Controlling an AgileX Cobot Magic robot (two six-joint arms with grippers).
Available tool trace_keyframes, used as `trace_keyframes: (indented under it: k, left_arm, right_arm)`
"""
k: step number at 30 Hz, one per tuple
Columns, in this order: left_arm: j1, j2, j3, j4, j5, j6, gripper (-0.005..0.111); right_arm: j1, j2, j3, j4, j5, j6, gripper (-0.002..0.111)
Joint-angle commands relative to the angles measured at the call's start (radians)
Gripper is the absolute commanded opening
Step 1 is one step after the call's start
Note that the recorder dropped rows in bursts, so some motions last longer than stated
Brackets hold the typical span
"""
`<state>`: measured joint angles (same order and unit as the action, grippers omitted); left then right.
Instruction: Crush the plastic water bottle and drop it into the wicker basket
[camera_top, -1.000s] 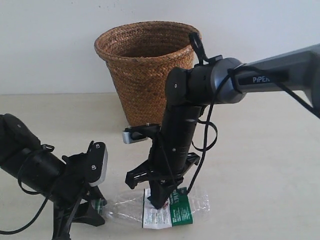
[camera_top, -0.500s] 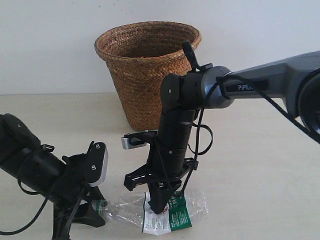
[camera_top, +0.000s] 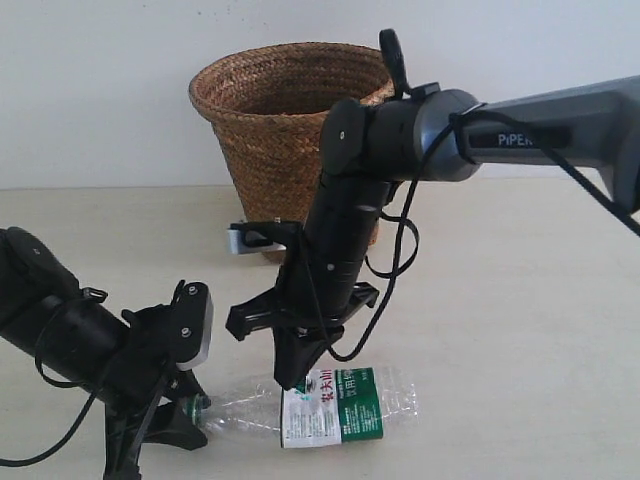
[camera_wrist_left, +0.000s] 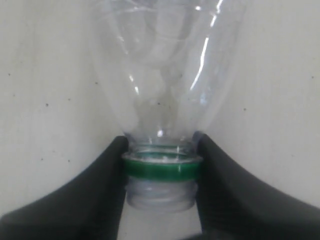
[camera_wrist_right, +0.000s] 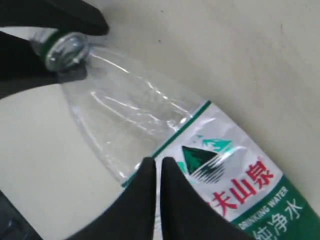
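The plastic water bottle (camera_top: 335, 420) lies on its side on the table near the front edge, its green-and-white label facing up. My left gripper (camera_top: 192, 412) is shut on the bottle's neck; in the left wrist view the gripper (camera_wrist_left: 161, 165) has both black fingers (camera_wrist_left: 100, 190) pressed against the green ring below the clear shoulder (camera_wrist_left: 165, 75). My right gripper (camera_top: 288, 382) is shut and empty. It hovers just above the label's edge, apart from the bottle (camera_wrist_right: 150, 115), as the right wrist view of the gripper (camera_wrist_right: 157, 162) shows. The wicker basket (camera_top: 290, 140) stands upright behind.
The right arm (camera_top: 400, 140) slants down in front of the basket, and a loose black cable (camera_top: 405, 270) loops off it. The beige table (camera_top: 520, 330) stretches to the right. A white wall rises behind the basket.
My right gripper has lifted off the bottle's label and moved left and up. The left gripper keeps its hold on the neck. The bottle has shifted slightly and its label now lies flatter.
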<state>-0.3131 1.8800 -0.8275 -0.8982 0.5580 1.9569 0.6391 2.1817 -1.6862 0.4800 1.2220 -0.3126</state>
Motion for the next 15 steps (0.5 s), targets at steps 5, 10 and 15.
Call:
trace_keyframes:
  k: [5,10,15]
  left_arm:
    - [0.001,-0.007,0.001,-0.010,-0.007,-0.013,0.004]
    - [0.001,-0.007,0.001,-0.010,-0.007,-0.013,0.004]
    - [0.001,-0.007,0.001,-0.012,-0.007,-0.013,0.004]
  right_arm:
    - [0.013,0.006,0.000,0.060,-0.001,-0.032,0.000]
    - [0.013,0.069,0.000,0.053,-0.001,-0.032,0.000]
    - [0.009,0.142,0.000,0.037,-0.001,-0.032,0.000]
